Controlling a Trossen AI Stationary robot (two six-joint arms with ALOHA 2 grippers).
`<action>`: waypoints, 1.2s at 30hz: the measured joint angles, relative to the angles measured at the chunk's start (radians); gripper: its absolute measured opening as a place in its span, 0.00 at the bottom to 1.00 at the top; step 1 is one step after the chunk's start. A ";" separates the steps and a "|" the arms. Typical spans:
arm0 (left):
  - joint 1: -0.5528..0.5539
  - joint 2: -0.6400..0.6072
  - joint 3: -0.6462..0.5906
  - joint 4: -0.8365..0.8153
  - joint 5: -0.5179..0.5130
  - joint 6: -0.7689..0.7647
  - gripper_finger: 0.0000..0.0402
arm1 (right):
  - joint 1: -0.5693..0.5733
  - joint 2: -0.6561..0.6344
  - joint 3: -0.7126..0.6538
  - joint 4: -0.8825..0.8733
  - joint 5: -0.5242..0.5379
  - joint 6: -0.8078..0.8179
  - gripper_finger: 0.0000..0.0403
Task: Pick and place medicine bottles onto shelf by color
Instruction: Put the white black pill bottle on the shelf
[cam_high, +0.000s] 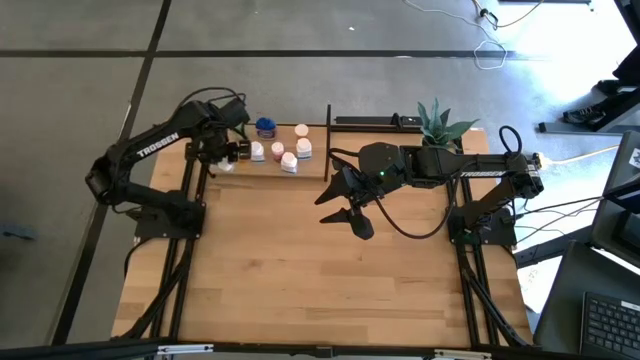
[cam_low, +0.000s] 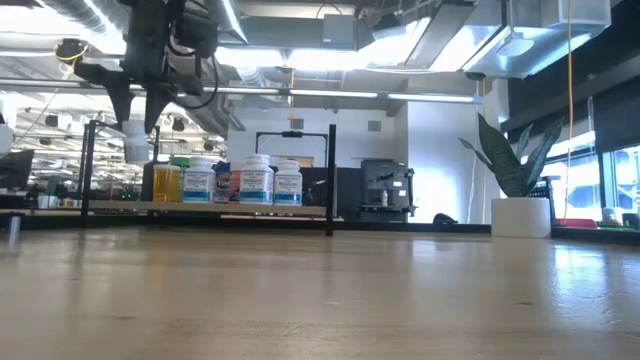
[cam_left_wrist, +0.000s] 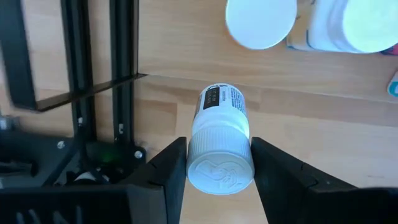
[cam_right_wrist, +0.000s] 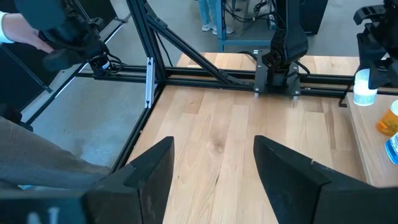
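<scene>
Holding a white bottle (cam_left_wrist: 219, 146) in the left gripper (cam_high: 226, 155), fingers (cam_left_wrist: 163, 174) pinched on the cap end, body sticking out ahead. From overhead, that gripper sits at about 10 o'clock of the table, over the left end of the shelf (cam_high: 318, 163). The low view shows the bottle hanging clear above the shelf board, not yet set down.

Already on the shelf: a blue bottle (cam_high: 265, 127) and a cluster of white bottles (cam_high: 288, 153) with pink and white caps, near 11–12 o'clock. The low view also shows an orange bottle (cam_low: 166, 183) in the row.

Risks I see:
- Grip is on the ribbed cap only. If the cap is loose or slick, I'd expect the bottle to swing or slip as I lower it.
- The black corner post (cam_low: 90, 165) stands just beside the held bottle. A sideways drift could clip it.
- The row is tight. Coming down too near 12 o'clock could topple neighbours, domino style.
- Colour sort: a white cap belongs beside white caps. I can't tell from here which slot is free.

Right gripper (cam_high: 349, 205) hangs above the table centre, around 1 o'clock, fingers spread wide, nothing in them. Well apart from the shelf, so the collision risk looks low while it waits.
</scene>
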 joint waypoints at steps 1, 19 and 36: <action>0.004 0.000 -0.007 0.006 0.002 0.000 0.38 | 0.000 0.000 0.000 0.000 0.000 0.000 0.55; 0.081 0.000 -0.049 0.012 0.026 0.054 0.38 | 0.000 0.000 0.000 0.000 0.000 0.000 0.55; 0.081 0.004 -0.049 0.052 0.026 0.022 0.38 | -0.003 0.006 -0.001 -0.038 0.656 0.000 0.55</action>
